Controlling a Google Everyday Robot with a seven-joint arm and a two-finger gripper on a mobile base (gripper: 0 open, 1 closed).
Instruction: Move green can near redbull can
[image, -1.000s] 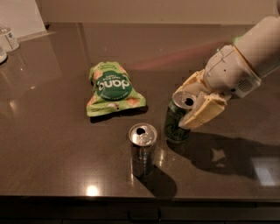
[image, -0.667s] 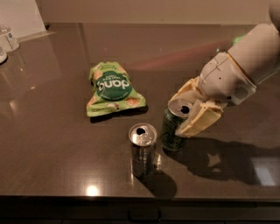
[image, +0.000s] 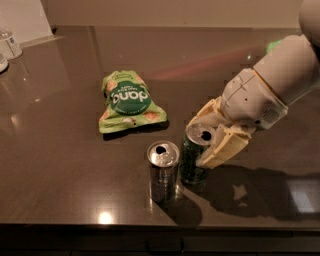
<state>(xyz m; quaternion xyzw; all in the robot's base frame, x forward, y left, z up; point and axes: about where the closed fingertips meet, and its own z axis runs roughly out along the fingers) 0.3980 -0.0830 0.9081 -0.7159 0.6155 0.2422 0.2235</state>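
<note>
The green can (image: 192, 159) stands upright on the dark table (image: 60, 150), its silver top showing. My gripper (image: 210, 137) comes in from the right, and its cream fingers (image: 225, 147) are opening around the can's upper part. The redbull can (image: 162, 172), slim and silver-grey with an open top, stands upright just left of the green can, a narrow gap between them.
A flat green snack bag (image: 129, 101) lies behind the cans, left of centre. Clear bottles (image: 10, 44) stand at the far left edge. The table's front edge runs just below the cans. My white arm (image: 280, 75) fills the upper right.
My gripper has carried the green can forward and slightly to the left, so it now stands close beside the redbull can. The redbull can and bag have not moved.
</note>
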